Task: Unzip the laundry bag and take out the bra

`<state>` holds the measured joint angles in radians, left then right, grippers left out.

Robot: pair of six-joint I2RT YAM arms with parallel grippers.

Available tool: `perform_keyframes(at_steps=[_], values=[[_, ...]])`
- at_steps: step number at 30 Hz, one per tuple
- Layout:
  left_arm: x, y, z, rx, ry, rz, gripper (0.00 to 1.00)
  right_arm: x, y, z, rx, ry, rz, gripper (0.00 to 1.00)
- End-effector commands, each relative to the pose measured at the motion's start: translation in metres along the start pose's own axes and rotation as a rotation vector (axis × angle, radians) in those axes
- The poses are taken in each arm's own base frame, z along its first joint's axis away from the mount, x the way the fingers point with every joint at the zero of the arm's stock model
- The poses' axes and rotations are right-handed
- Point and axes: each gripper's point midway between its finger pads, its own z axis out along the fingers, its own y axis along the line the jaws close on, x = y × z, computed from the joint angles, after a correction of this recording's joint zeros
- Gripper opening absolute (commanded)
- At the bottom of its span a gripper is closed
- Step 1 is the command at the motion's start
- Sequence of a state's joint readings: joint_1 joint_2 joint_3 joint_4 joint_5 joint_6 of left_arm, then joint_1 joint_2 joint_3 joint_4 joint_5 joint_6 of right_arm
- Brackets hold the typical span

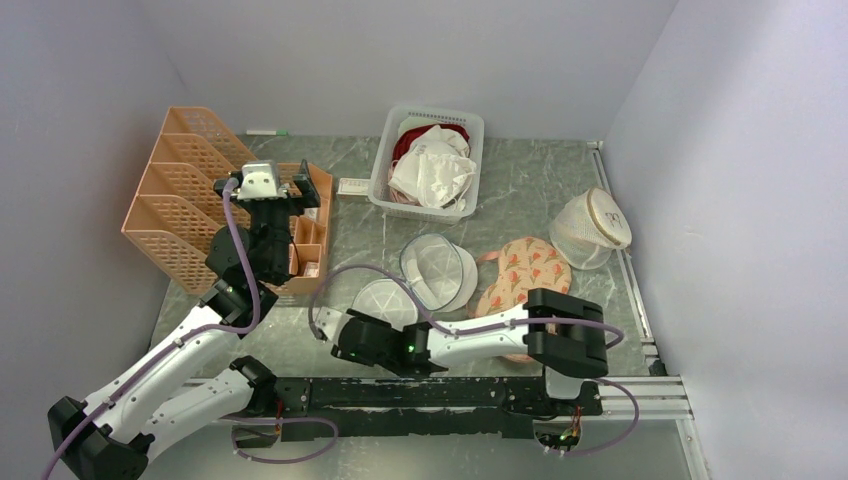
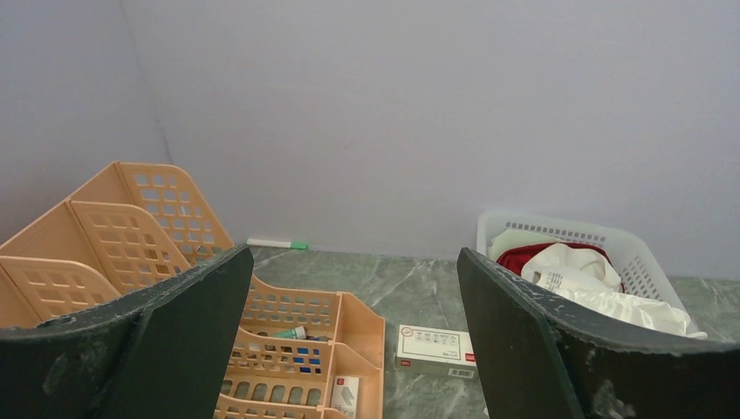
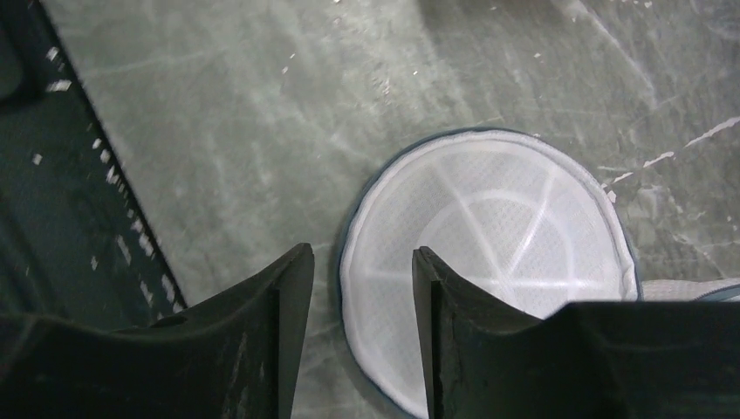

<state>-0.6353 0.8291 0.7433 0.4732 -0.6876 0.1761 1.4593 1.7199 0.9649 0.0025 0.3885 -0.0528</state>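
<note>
laundry bag (image 3: 489,253) lies unzipped, seemingly empty; white basket (image 1: 380,170) holds garments (image 1: 432,165); left gripper (image 2: 355,262) and right gripper (image 3: 362,262) both gape, unladen.

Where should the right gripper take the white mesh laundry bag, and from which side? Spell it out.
Grip the laundry bag by its dark zipper rim, probably from above at the edge nearest the right gripper. Its round panel lies flat on the table, so only that thin edge fits between the open jaws.
</note>
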Motion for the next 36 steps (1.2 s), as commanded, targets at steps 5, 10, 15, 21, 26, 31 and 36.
perform_keyframes(at_steps=[5, 10, 15, 21, 26, 31, 36], values=[[-0.011, 0.004, 0.001, -0.018, -0.027, -0.033, 0.99, -0.003, -0.01, 0.028, 0.076, 0.034, 0.206, 0.45], [-0.009, 0.003, 0.002, -0.017, -0.023, -0.034, 0.98, 0.012, -0.007, 0.042, 0.096, 0.104, 0.246, 0.43], [-0.009, 0.003, 0.002, -0.016, -0.023, -0.034, 0.98, 0.032, 0.001, 0.048, 0.097, 0.157, 0.289, 0.4], [-0.008, 0.001, 0.003, -0.009, -0.018, -0.032, 0.98, 0.054, 0.001, 0.046, 0.175, 0.206, 0.435, 0.27], [-0.007, 0.001, 0.003, -0.011, -0.015, -0.03, 0.98, 0.035, 0.004, 0.044, 0.142, 0.147, 0.511, 0.11], [-0.008, 0.002, 0.003, -0.016, -0.018, -0.027, 0.98, -0.02, 0.007, 0.034, 0.041, -0.013, 0.585, 0.0], [-0.011, 0.007, 0.001, -0.029, -0.031, -0.021, 0.98, -0.081, 0.006, 0.006, -0.092, -0.221, 0.701, 0.0]])
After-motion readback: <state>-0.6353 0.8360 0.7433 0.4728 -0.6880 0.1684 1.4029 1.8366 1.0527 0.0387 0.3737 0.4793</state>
